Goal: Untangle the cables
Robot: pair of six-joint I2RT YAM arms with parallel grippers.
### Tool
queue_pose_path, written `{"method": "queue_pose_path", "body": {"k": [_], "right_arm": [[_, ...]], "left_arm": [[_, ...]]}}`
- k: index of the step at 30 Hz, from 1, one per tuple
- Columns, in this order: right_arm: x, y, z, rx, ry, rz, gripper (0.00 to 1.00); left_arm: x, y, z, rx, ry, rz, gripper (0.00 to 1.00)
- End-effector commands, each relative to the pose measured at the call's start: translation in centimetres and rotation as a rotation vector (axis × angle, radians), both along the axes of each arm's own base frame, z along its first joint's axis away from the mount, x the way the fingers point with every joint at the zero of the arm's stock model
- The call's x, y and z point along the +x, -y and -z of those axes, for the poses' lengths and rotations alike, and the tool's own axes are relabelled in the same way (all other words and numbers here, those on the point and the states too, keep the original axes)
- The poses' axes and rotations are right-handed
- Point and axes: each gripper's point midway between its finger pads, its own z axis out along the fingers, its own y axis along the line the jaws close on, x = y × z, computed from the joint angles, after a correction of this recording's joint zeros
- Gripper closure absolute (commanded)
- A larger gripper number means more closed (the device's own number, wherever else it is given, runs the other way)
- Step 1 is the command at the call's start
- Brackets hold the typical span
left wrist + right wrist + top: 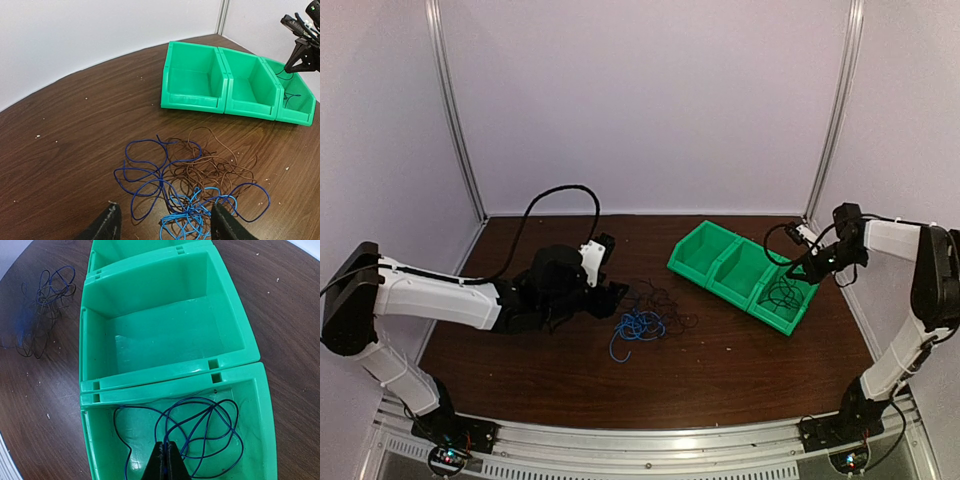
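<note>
Tangle of cables (645, 318) sits on the surface (740, 370) near the green bins (705, 255), not touching them. It's a light-blue clump w/ dark-blue and brown loops running every way, so no clear long axis. One blue end trails off on the side away from the bins. Left tool (165, 226): fingers apart, hovering well above the table beside the tangle's edge farthest from the bins. A separate dark blue cable (175, 435) lies looped flat in the end bin farthest from the tangle, strands rising to the right tool (165, 447). That tool's fingers are together, clamped on it.
</note>
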Motion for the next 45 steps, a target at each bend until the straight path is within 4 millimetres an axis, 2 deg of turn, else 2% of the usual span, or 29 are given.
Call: {"method": "queue_pose_path", "body": {"k": [1, 4, 7, 8, 10, 12, 13, 15, 17, 21, 24, 27, 30, 32, 34, 36, 40, 45], "right_arm": [[-0.2, 0.0, 1.6, -0.041, -0.035, 0.006, 1.0], [-0.5, -0.3, 1.7, -0.076, -0.037, 0.007, 1.0], [-1.0, -0.4, 0.4, -0.115, -0.025, 0.012, 1.0], [-1.1, -0.3, -0.3, -0.129, -0.018, 0.019, 0.94], [-1.4, -0.3, -2.4, -0.167, 0.001, 0.025, 0.7], [-1.9, -0.9, -5.1, -0.201, 0.048, 0.001, 0.48], [-2.1, -1.4, -6.4, -0.216, 0.081, -0.018, 0.41], [-2.3, -3.6, -8.8, -0.241, 0.164, -0.062, 0.37], [-2.2, -6.4, -10.4, -0.25, 0.23, -0.108, 0.38], [-2.0, -13.5, -11.7, -0.189, 0.289, -0.242, 0.44], [-1.6, -18.8, -11.1, -0.148, 0.294, -0.333, 0.54], [-2.4, -23.8, -9.3, -0.123, 0.248, -0.47, 0.62], [-3.5, -27.4, -7.0, -0.157, 0.226, -0.603, 0.67], [-4.6, -28.9, -5.6, -0.21, 0.219, -0.716, 0.68], [-6.1, -29.4, -3.7, -0.282, 0.202, -0.831, 0.67], [-7.4, -29.3, -2.6, -0.331, 0.2, -0.915, 0.62], [-9.0, -28.6, -1.6, -0.447, 0.282, -1.013, 0.48], [-9.5, -28.6, -0.9, -0.566, 0.345, -1.064, 0.45]], "left_arm": [[0.1, -0.2, -1.2, -0.045, 0.017, -0.009, 0.38], [0.1, -0.2, -1.3, -0.04, 0.013, -0.009, 0.38], [0.0, -0.2, -2.3, -0.024, 0.001, -0.003, 0.38], [0.0, -0.2, -2.9, -0.019, -0.005, -0.006, 0.38], [0.1, -0.3, -4.3, -0.022, -0.017, -0.014, 0.35], [0.3, -0.3, -5.7, -0.027, -0.032, -0.016, 0.27], [0.5, -0.5, -5.9, -0.014, -0.05, -0.022, 0.25], [1.5, -0.8, -6.6, -0.018, -0.076, -0.028, 0.23], [3.2, -1.5, -6.9, -0.042, -0.119, -0.042, 0.23], [6.1, -3.3, -5.2, -0.16, -0.255, -0.064, 0.27], [7.5, -4.7, -3.7, -0.19, -0.267, -0.089, 0.3], [8.6, -6.4, -2.6, -0.198, -0.253, -0.108, 0.31], [9.3, -8.1, -2.0, -0.229, -0.303, -0.118, 0.31], [9.9, -9.2, -2.1, -0.223, -0.3, -0.143, 0.32], [10.3, -9.9, -2.6, -0.223, -0.287, -0.158, 0.32], [10.4, -10.1, -3.1, -0.23, -0.278, -0.153, 0.32], [9.9, -10.0, -3.4, -0.236, -0.296, -0.132, 0.32], [9.9, -10.1, -4.0, -0.265, -0.305, -0.117, 0.32]]}}
